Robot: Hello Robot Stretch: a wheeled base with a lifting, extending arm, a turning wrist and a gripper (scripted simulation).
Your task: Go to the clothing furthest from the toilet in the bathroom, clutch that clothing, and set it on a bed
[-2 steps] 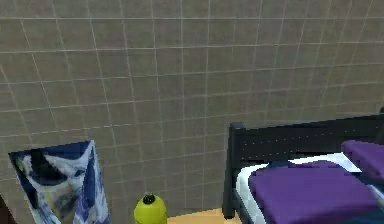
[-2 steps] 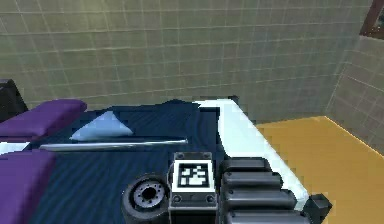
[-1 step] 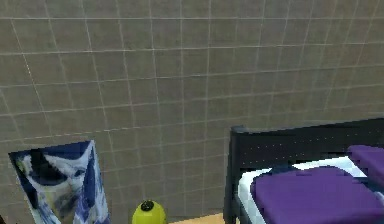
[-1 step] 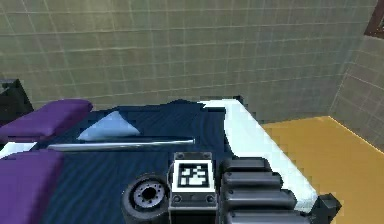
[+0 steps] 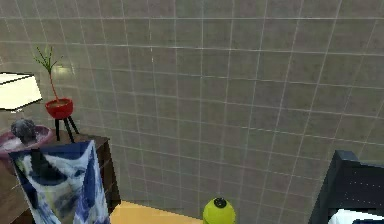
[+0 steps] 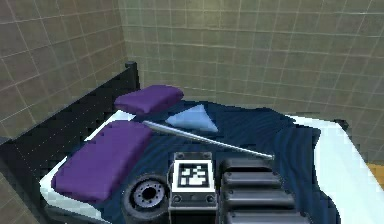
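Note:
A bed (image 6: 300,150) with a dark blue cover and a black headboard stands against a tiled wall in the arm side view. A light blue folded cloth (image 6: 195,121) lies on the cover near its two purple pillows (image 6: 105,158). The arm's dark stepped bar (image 6: 255,195) rises from the bottom edge, with a white marked square (image 6: 192,175) at its end. Left of the square is the gripper's dark round body (image 6: 148,195), low over the bed. Its far end is hard to make out, so I cannot tell whether it holds anything.
A thin grey rod (image 6: 215,140) lies across the cover beside the cloth. In the forward view, a dark cabinet (image 5: 100,165) at left carries a blue-and-white cloth (image 5: 62,185), a red-potted plant (image 5: 58,100) and a lamp (image 5: 15,90). A yellow-green ball (image 5: 219,211) sits low centre, with black furniture (image 5: 350,185) at right.

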